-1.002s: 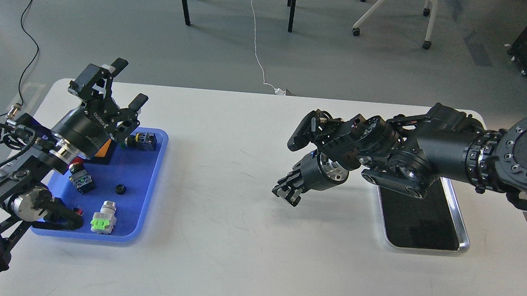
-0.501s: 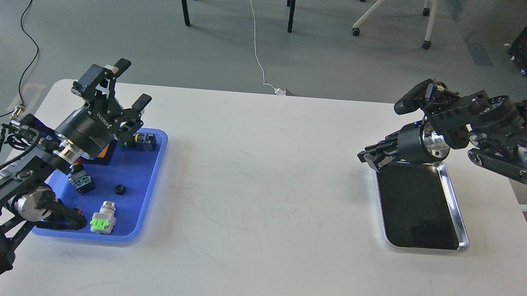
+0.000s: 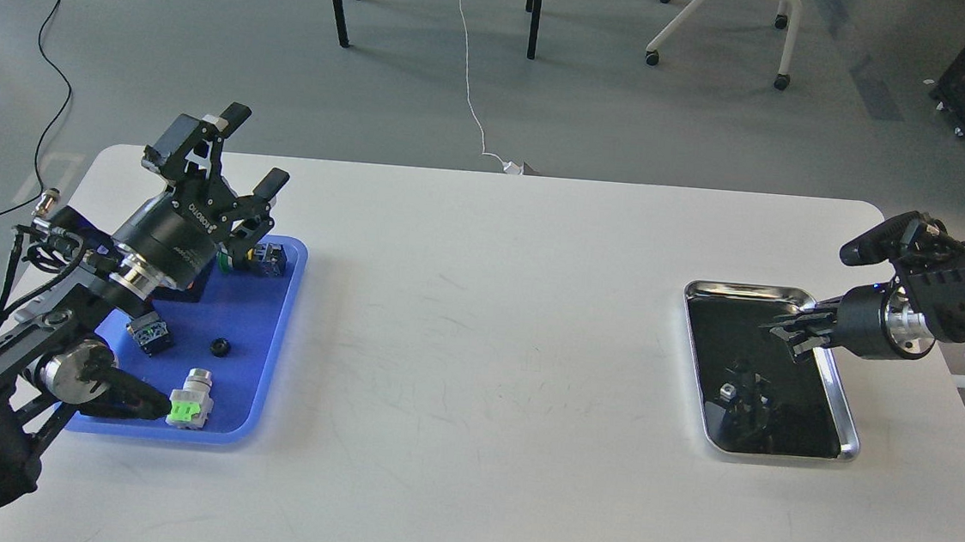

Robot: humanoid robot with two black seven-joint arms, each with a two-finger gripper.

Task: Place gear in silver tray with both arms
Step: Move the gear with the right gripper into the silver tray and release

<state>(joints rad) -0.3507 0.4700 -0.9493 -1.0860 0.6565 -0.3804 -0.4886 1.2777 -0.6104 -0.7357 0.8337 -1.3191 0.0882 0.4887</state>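
Note:
The silver tray [image 3: 842, 403] lies on the right of the white table, and its mirror bottom shows a dark shape under my right gripper. That shape is a reflection of the gripper, not an object. My right gripper [image 3: 786, 331] reaches in from the right edge and hangs over the tray's far half. It is dark and small, so its fingers cannot be told apart. A small black gear [image 3: 221, 345] lies in the blue tray [image 3: 272, 375] on the left. My left gripper [image 3: 255, 150] is open and empty above the blue tray's far end.
The blue tray also holds several push-button switches, one with a green part [image 3: 187, 407] and one black [image 3: 270, 256]. Chair and table legs and cables stand on the floor beyond the table's far edge [image 3: 490, 173].
My right arm has swung from the table's middle to the right and now hangs over the silver tray. My left gripper has shifted slightly right, still open.

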